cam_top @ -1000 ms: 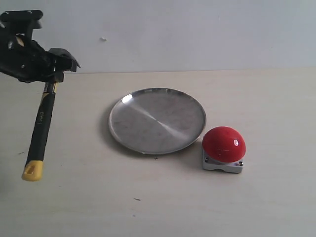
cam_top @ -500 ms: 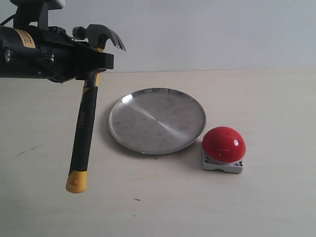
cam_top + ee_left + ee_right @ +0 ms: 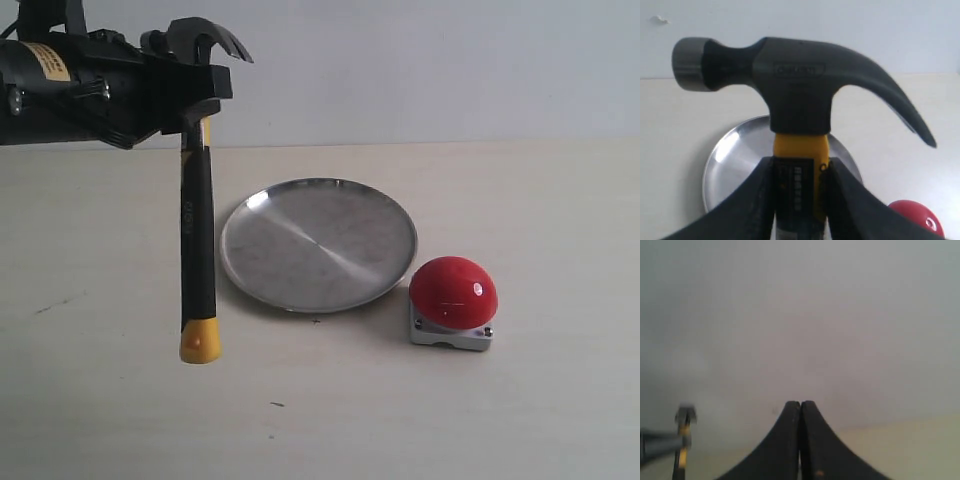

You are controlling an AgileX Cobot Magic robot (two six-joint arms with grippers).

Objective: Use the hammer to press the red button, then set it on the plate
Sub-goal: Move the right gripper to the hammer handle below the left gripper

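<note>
Travel is what the last second shows. The small claw hammer with dark metal head, black handle and yellow butt (image 3: 197, 230) hung on a slant at the far left of the exterior view. It now hangs almost plumb, head up and butt down, and it has shifted to the right. Its yellow end shows just left of the rim of the round, shallow, shiny silver metal plate (image 3: 318, 245). Whether that end clears the pale tabletop (image 3: 500, 420) is hard to tell from this angle.

The left gripper (image 3: 195, 100) is clamped on the handle right under the head. In the left wrist view its black fingers (image 3: 757, 200) press on either side of the yellow-and-black neck. The claw points towards the side where the button lies.

The large glossy red dome button on its small grey square base (image 3: 453, 285) sits just beside the plate's far right edge. It is well apart from the hammer, with the whole plate between them.

The shift reads as bringing the hammer to where the right gripper can take its handle, so the press is judged not yet done. The left arm has all but stopped, and because the grip is so close to the head, the long handle could swing.

The right gripper (image 3: 800, 412) has its fingers pressed together on nothing, facing a blank wall. It does not appear in the exterior view.
</note>
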